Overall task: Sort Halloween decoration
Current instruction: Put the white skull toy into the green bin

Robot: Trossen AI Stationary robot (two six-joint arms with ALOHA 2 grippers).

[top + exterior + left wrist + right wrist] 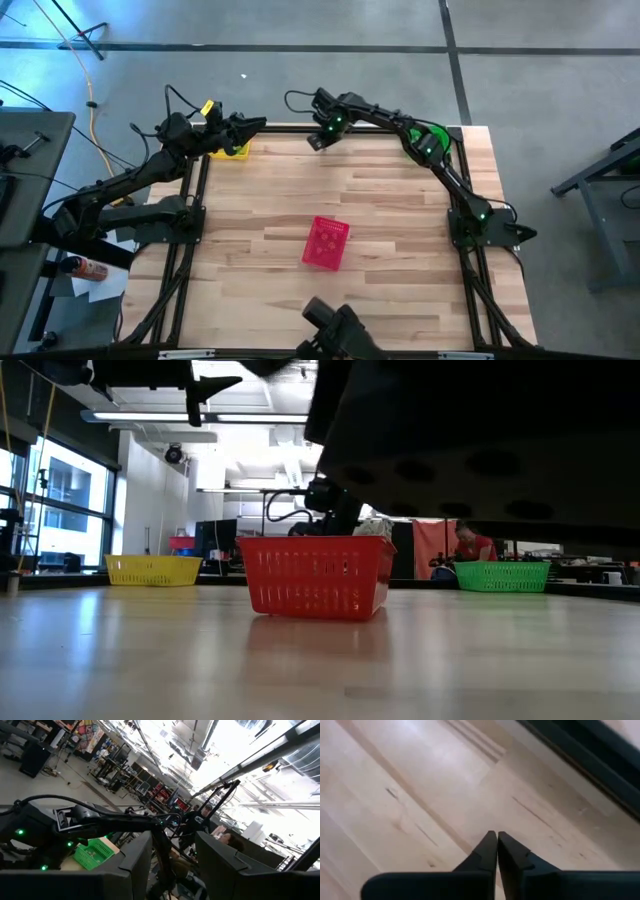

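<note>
No small green, orange or red trinket shows plainly on the table in any view. A pale lump (372, 528) rises above the pink basket's rim; I cannot tell what it is. My left gripper (258, 126) hovers open at the far left corner beside the yellow basket (232, 150), its fingers (135, 865) aimed level across the table. My right gripper (318, 140) is shut at the middle of the far edge, and its tips (495, 839) point down at bare wood with nothing between them.
The pink mesh basket (325, 243) stands near the table's middle, the green basket (432, 135) at the far right corner under my right arm. Bare wood (400, 250) lies around the pink basket. A dark camera mount (335, 325) sits at the near edge. A person (470, 545) sits beyond the table.
</note>
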